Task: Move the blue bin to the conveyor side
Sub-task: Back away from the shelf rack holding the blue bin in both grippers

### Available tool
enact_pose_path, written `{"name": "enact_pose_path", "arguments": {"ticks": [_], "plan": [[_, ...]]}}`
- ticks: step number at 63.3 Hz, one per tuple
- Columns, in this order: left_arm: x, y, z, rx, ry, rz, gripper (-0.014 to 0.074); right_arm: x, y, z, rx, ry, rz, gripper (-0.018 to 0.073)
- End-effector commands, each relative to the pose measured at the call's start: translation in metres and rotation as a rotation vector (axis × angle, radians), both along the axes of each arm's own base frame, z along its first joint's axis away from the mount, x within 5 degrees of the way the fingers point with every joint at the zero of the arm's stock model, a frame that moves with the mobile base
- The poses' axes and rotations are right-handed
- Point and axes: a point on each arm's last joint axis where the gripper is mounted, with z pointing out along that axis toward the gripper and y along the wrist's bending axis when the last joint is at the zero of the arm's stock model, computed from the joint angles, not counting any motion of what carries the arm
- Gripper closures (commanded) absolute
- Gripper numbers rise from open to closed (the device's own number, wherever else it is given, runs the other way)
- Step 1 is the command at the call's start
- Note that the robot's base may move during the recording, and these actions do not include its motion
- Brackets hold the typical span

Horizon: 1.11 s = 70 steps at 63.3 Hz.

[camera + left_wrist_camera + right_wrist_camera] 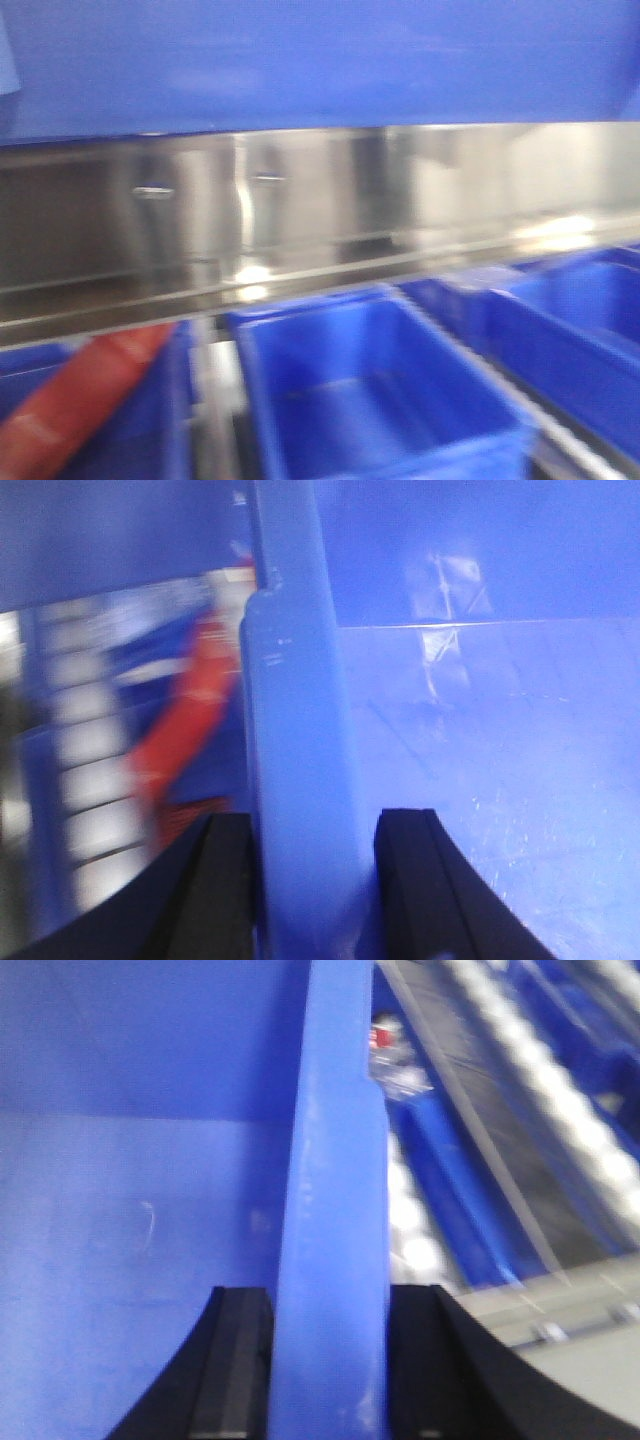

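The bin (320, 60) fills the top of the front view as a broad blue band, above the steel rack (300, 210); that view is blurred. Below the rack, open blue crates (380, 400) sit side by side, and a red packet (80, 400) lies at lower left.

In the left wrist view, the left claw (315, 880) pinches the bin's upright wall at bottom centre, one black finger (225, 880) on each side of the wall. The bin's glossy inside fills the right half.

In the right wrist view, the right claw (330, 1350) pinches the opposite wall the same way, with the bin's inside at left. White rollers (560, 1090) run diagonally at upper right.
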Motion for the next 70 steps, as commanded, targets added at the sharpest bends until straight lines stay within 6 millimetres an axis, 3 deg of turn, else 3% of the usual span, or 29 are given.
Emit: {"name": "enact_pose_path", "arguments": {"ticks": [1,70], "plan": [[-0.0047,-0.0028,0.0154,-0.026,-0.125,-0.030,0.0616,-0.0027,-0.0018,0.0163,0.014,-0.136,0.001,0.0634],[-0.0031,-0.0031,0.0180,-0.031,-0.159,-0.030,0.0616,-0.0027,-0.0018,0.0163,0.014,-0.136,0.001,0.0634]]}}
